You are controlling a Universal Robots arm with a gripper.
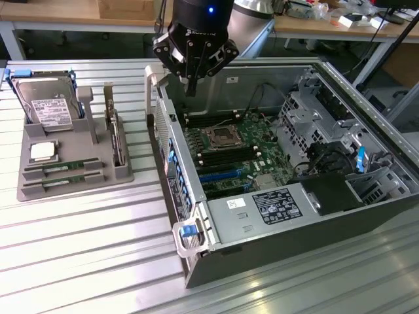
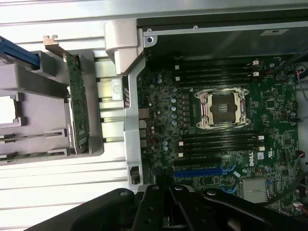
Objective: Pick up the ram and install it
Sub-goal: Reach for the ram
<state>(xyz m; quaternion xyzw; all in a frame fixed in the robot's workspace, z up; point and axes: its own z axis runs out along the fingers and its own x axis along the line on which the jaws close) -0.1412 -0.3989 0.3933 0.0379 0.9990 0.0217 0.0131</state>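
"Metal walls on the open computer case (image 1: 275, 75): how much room is there?"
"The top is open, and the motherboard (image 1: 229, 147) lies exposed with free air above it. The black gripper (image 1: 190, 88) hangs over the case's edge on the tray side, fingers pressed together and pinching nothing."
"And the surface?"
"A ribbed aluminium table (image 1: 85, 255), with a workbench (image 1: 65, 16) behind."
"Where is the ram (image 1: 64, 167)?"
"Well apart from the gripper, at the exterior view's left. Thin green sticks stand on edge in a grey tray (image 1: 29, 188), near a hard drive (image 1: 46, 104) and a processor (image 1: 42, 152)."
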